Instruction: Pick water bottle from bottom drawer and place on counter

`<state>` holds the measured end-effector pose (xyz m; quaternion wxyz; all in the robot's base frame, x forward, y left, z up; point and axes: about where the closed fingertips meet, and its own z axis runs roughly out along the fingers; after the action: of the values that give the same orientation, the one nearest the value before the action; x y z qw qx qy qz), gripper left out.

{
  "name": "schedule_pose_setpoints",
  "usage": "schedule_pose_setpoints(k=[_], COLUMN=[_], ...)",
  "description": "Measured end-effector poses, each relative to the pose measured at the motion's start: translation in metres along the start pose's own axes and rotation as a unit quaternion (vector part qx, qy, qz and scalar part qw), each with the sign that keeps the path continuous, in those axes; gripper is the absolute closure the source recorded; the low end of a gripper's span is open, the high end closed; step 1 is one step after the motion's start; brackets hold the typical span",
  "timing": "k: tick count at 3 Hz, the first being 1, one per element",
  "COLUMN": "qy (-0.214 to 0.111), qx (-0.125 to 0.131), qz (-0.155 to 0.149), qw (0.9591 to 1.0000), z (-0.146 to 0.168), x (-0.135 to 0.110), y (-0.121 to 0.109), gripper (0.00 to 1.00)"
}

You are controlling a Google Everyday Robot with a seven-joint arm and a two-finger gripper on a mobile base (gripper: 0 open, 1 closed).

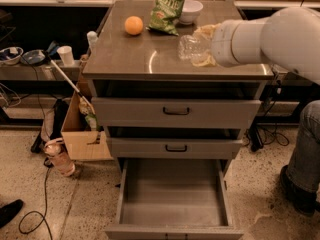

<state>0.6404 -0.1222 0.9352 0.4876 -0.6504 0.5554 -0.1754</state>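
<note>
The counter (125,59) is a brushed-steel top with a bright arc mark near its centre. Taking its far edge as twelve, an orange (133,25) sits at eleven, a green chip bag (167,11) at twelve, and a white bowl (192,10) just beside the bag at one. At three o'clock the gripper (201,47) clasps the water bottle (187,47) low over the top. The bottle may be touching the steel, but that is hard to tell.

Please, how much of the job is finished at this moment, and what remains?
Done: the water bottle is out of the bottom drawer, which stands open with nothing visible inside. In hand: the gripper holds the bottle over the right part of the counter. Left: set it down and release; whether it already touches the top cannot be told.
</note>
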Motion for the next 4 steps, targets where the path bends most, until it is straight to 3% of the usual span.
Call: schedule_pose_setpoints(k=[3, 4], qy=[0.029, 0.029], qx=[0.026, 0.026], qz=[-0.005, -0.005], qw=[0.9992, 0.9992], z=[0.071, 0.071], x=[0.016, 0.016], y=[-0.058, -0.058], gripper=[1.00, 1.00])
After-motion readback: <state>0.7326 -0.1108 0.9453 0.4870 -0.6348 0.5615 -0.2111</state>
